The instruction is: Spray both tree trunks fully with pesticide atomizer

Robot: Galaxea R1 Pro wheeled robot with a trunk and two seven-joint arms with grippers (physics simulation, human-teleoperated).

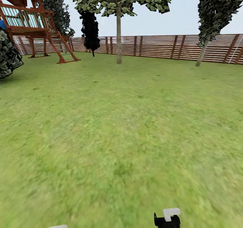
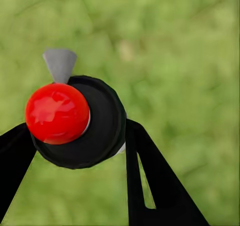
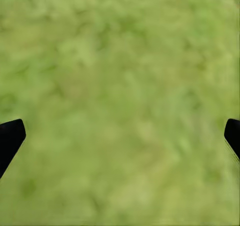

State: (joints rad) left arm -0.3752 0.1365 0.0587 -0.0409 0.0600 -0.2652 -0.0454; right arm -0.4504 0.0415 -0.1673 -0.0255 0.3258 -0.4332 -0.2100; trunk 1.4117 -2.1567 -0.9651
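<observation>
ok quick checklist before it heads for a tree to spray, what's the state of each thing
1. Pesticide atomizer in the left gripper: ok, fingers close on both sides of the bottle.
2. Nozzle head free of the fingers: ok.
3. Right gripper free: ok, fingers wide apart over grass.
4. Tree trunk in sight: ok, ahead by the fence.
5. Path over the lawn: ok, nothing in the way.
6. Trunk within spray range: not ok, far across the lawn.
</observation>
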